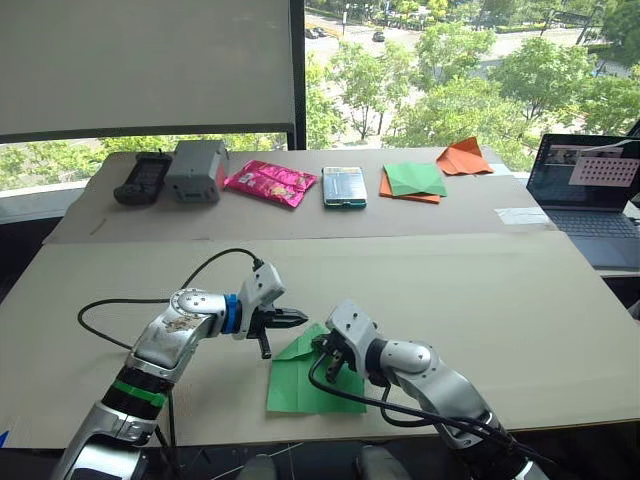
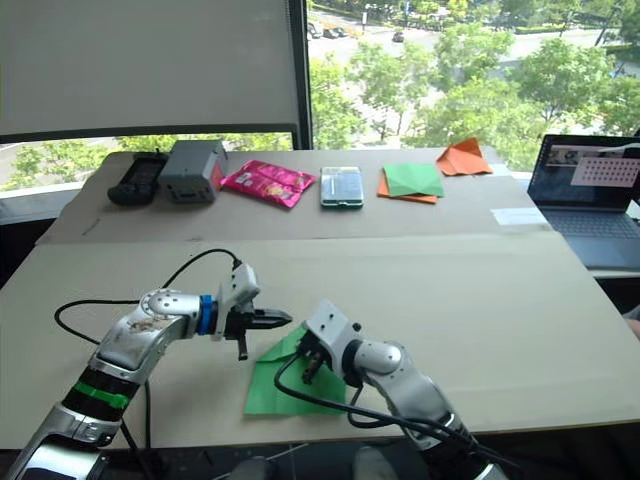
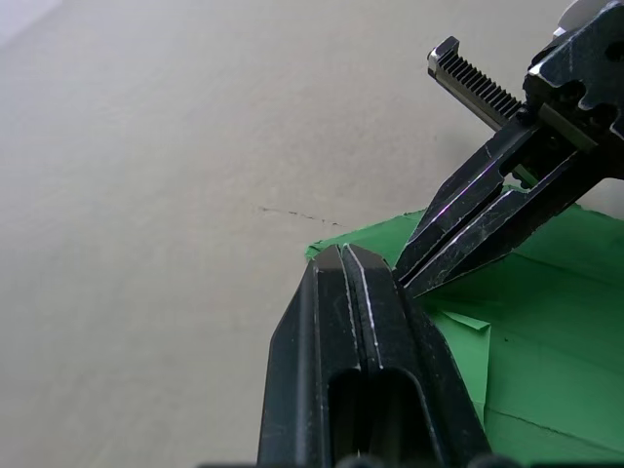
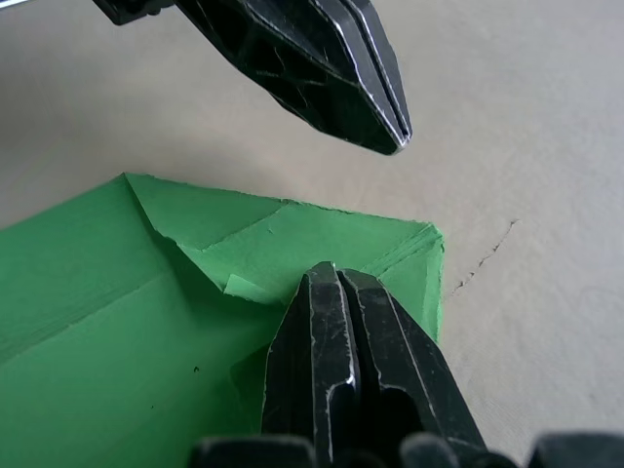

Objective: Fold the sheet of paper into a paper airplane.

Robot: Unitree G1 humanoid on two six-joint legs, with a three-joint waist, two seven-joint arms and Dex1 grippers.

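cardboard tabletop (image 1: 480, 300) holds one sheet of paper (image 1: 300, 385); left hand (image 1: 300, 319) and right hand (image 1: 322, 347) both closed empty.

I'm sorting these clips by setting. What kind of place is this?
Probably an office or lab several floors up: a cardboard-covered table beside a window overlooking treetops, with an open laptop at one end.

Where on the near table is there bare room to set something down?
Bare board lies between the sheet of paper and the laptop, also left of the left end effector. Crowded: around the right end effector on the sheet, and the far row of items.
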